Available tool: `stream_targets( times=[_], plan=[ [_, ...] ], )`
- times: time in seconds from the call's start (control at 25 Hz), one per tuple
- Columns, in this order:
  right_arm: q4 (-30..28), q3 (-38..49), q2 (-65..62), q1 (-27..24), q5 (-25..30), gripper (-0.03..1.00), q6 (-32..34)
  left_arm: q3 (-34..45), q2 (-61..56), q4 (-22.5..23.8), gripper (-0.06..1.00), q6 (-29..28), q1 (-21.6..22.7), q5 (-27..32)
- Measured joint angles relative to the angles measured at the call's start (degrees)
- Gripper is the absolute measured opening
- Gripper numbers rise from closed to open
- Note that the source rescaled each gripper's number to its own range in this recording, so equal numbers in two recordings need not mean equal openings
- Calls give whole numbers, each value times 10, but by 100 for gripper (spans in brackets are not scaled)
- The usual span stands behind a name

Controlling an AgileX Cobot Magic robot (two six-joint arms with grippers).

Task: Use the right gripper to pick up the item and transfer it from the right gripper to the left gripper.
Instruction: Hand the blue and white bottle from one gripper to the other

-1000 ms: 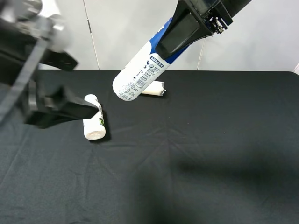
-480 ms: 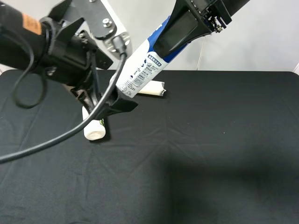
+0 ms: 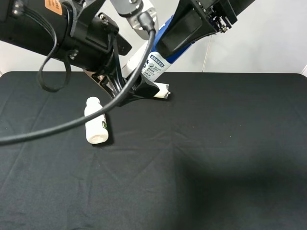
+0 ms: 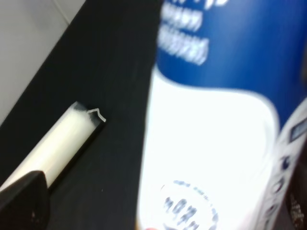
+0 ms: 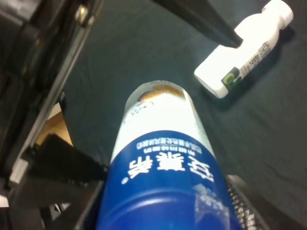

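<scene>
The item (image 3: 154, 61), a white bottle with a blue and white label, hangs tilted in the air above the far side of the table. My right gripper (image 3: 184, 33) is shut on its blue upper part. My left gripper (image 3: 144, 82) has come in from the left, and its open fingers straddle the bottle's lower end. In the right wrist view the bottle (image 5: 158, 143) points down between two black left fingers (image 5: 201, 19), with a gap on each side. In the left wrist view the bottle (image 4: 216, 120) is blurred and fills most of the picture.
An all-white capped bottle (image 3: 96, 122) lies on the black cloth (image 3: 216, 158) at the left and also shows in the right wrist view (image 5: 244, 52). A plain white tube (image 3: 162, 91) lies under the held bottle near the table's far edge.
My left arm has swung up and to the right, from beside the all-white bottle to the held bottle's lower end. My right gripper has kept its hold and barely moved.
</scene>
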Motion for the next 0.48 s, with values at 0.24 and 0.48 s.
stream_targets(
  times=[0.24, 0.48],
  plan=[
    [3, 0, 0, 0, 0, 0, 0, 0, 1, -1, 93, 7, -8, -6],
    [4, 0, 0, 0, 0, 0, 0, 0, 1, -1, 84, 7, -8, -7]
  ],
)
